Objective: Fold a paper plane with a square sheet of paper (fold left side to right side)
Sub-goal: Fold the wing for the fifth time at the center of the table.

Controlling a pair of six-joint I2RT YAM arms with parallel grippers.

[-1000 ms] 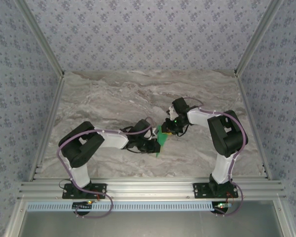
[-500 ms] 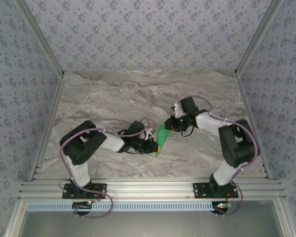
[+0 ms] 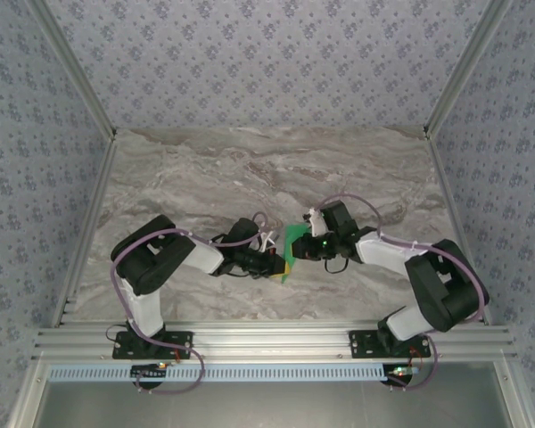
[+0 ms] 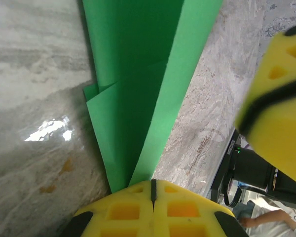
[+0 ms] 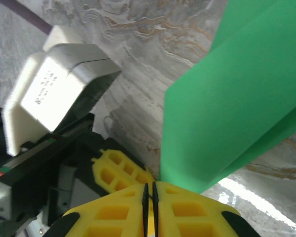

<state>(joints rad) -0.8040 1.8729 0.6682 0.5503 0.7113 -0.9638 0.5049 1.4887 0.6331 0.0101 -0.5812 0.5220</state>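
The square sheet of paper (image 3: 292, 242), bright green and creased into a narrow folded shape, is held off the marble between both grippers at the table's middle. My left gripper (image 3: 281, 261) comes at it from the left. In the left wrist view the jaws of my left gripper (image 4: 153, 188) are pressed together, and the folded paper (image 4: 133, 98) rises from their seam. My right gripper (image 3: 305, 245) meets it from the right. Its jaws (image 5: 149, 191) stand a hair apart, with a flap of the paper (image 5: 237, 98) running down to the seam.
The marble table (image 3: 205, 178) stretches free behind and to both sides. An aluminium rail (image 3: 267, 339) borders the near edge and patterned walls close the other sides. The left wrist's white camera box (image 5: 54, 84) sits close to my right gripper.
The right arm has lifted its gripper a little and shifted it toward the near edge while its jaws closed. The left gripper has stayed on the paper, almost still.
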